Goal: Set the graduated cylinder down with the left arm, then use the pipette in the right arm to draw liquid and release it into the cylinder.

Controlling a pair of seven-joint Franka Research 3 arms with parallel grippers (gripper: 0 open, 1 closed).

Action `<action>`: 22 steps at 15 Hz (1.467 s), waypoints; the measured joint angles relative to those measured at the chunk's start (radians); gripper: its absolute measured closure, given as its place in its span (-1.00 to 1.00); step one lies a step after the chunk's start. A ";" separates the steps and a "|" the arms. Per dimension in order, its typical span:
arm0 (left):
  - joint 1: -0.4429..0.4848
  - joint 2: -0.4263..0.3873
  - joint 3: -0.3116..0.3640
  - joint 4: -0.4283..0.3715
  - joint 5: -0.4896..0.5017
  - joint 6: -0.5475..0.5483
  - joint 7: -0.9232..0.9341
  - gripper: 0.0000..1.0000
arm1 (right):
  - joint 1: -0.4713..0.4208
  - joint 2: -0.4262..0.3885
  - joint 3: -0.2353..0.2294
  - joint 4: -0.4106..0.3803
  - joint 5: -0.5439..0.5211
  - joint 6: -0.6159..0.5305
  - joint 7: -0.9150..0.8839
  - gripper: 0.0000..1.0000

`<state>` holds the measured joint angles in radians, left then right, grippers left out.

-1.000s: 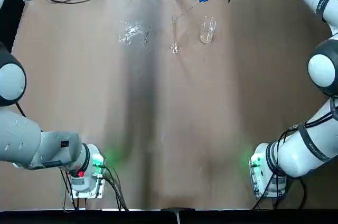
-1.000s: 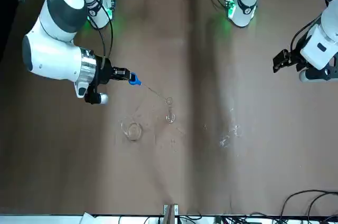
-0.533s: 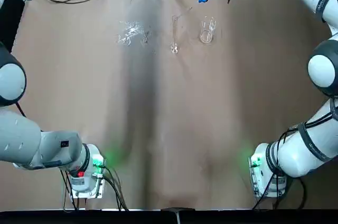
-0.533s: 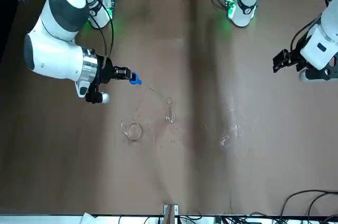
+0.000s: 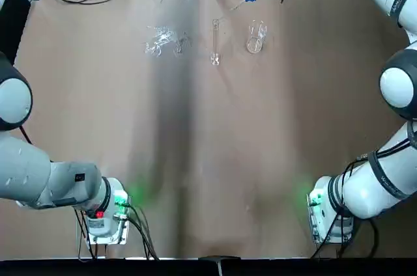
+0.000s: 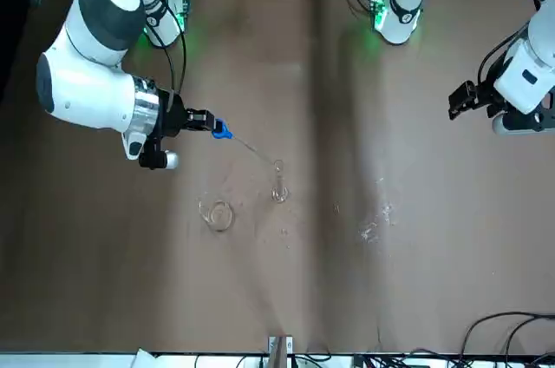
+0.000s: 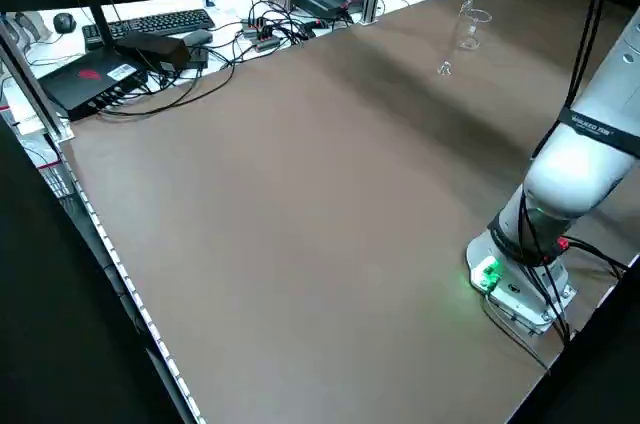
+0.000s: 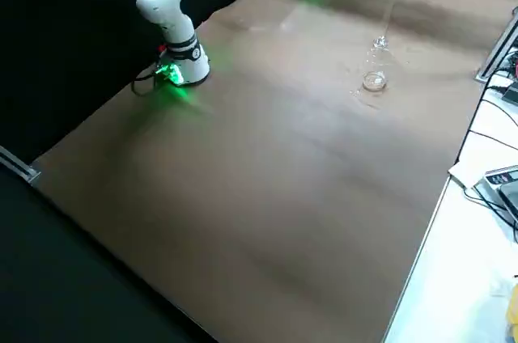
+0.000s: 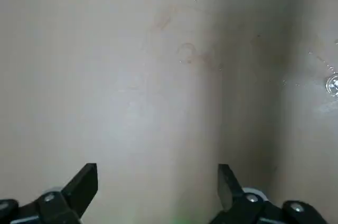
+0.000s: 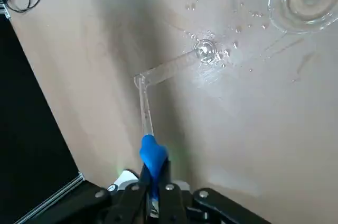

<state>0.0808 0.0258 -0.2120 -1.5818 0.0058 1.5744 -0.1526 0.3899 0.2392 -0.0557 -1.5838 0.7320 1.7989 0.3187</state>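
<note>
While almost nothing has shifted over the last second, the graduated cylinder [image 5: 215,41] stands upright on the table [image 5: 215,159], just as it did in the earlier top pictures, so the setting-down half of the task looks done. At its mouth sits the tip of the pipette [image 10: 144,106], much where it was a second ago; whether it is inside the rim or only against it, I cannot tell. The right gripper [image 6: 218,128], out above the table's far side, has the blue bulb [image 10: 152,152] pinched between its fingers. No liquid can be made out in the pipette, so I judge this to be the release stage, perhaps nearly over, though a drop could still run down outside if the tip slips. Droplets [image 10: 226,53] lie around the cylinder's foot. Just beside it stands the beaker [image 5: 255,40], and on its other side lies the heap of glassware [image 5: 161,41], both where they were. Farther out, the left gripper [image 9: 158,174] waits over the table by its own side, fingers spread, holding nothing.
</note>
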 joint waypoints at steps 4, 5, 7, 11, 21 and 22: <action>0.000 0.000 0.000 0.000 0.000 0.000 0.000 -1.00 | 0.000 -0.001 0.000 0.002 -0.019 0.000 0.000 0.85; 0.000 0.000 0.000 0.000 0.000 0.000 0.000 -1.00 | 0.000 -0.001 0.000 0.002 -0.023 0.000 0.000 0.85; 0.000 0.000 0.000 0.000 0.000 0.000 0.000 -1.00 | 0.000 -0.001 0.000 0.002 -0.027 -0.001 0.000 0.85; 0.000 0.000 0.000 0.000 0.000 0.000 0.000 -1.00 | 0.000 -0.001 0.000 0.002 -0.028 -0.001 0.000 0.85; 0.000 0.000 0.000 0.000 0.000 0.000 0.000 -1.00 | 0.000 -0.006 0.000 0.003 -0.029 -0.002 0.000 0.85; 0.000 0.000 0.000 0.000 0.000 0.000 0.000 -1.00 | 0.000 -0.006 0.000 0.003 -0.029 -0.006 0.000 0.85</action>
<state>0.0808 0.0258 -0.2120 -1.5816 0.0058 1.5745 -0.1526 0.3903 0.2333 -0.0558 -1.5812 0.7027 1.7933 0.3187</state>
